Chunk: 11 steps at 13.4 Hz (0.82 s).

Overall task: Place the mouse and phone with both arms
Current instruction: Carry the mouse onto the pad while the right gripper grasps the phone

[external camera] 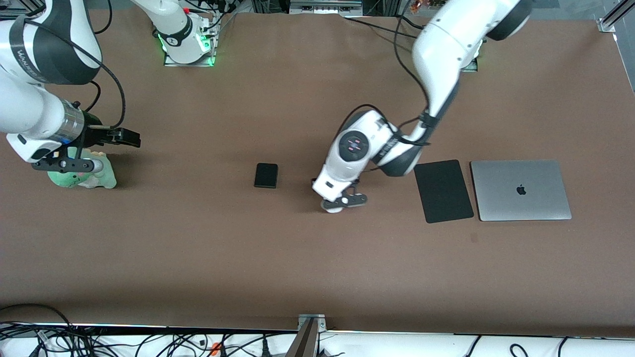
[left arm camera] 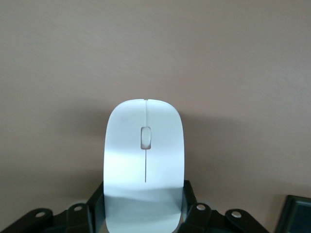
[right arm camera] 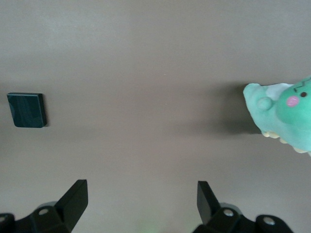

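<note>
The white mouse sits between the black fingers of my left gripper, which is shut on its rear sides. In the front view only a bit of the mouse shows under the hand, held above the tabletop near the table's middle. The phone, a small black slab, lies flat beside it toward the right arm's end, also seen as the phone in the right wrist view. My right gripper hangs open and empty over the table at the right arm's end, fingers wide apart.
A green plush toy lies under the right hand. A flat black mat and a closed silver laptop lie side by side toward the left arm's end. Cables run along the table edge nearest the front camera.
</note>
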Each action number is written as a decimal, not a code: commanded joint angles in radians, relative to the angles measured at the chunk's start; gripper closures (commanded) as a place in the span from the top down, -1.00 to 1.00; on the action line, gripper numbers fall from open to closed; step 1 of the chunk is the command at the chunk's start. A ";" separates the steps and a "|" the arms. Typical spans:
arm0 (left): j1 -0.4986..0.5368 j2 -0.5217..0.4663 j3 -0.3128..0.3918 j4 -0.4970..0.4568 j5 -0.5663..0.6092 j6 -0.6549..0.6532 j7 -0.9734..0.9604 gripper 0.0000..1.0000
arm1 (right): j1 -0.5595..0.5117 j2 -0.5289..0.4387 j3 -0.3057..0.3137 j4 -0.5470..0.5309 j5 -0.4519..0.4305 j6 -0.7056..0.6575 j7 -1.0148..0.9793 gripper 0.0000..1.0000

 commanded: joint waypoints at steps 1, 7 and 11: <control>0.112 -0.149 -0.051 -0.206 0.026 0.010 0.063 -0.49 | 0.060 0.033 0.000 0.008 0.021 0.035 0.085 0.99; 0.277 -0.314 -0.050 -0.496 0.031 0.117 0.150 -0.49 | 0.253 0.131 0.000 0.011 0.037 0.215 0.296 0.99; 0.409 -0.342 -0.047 -0.628 0.041 0.199 0.276 -0.49 | 0.353 0.218 0.000 0.011 0.037 0.380 0.394 0.99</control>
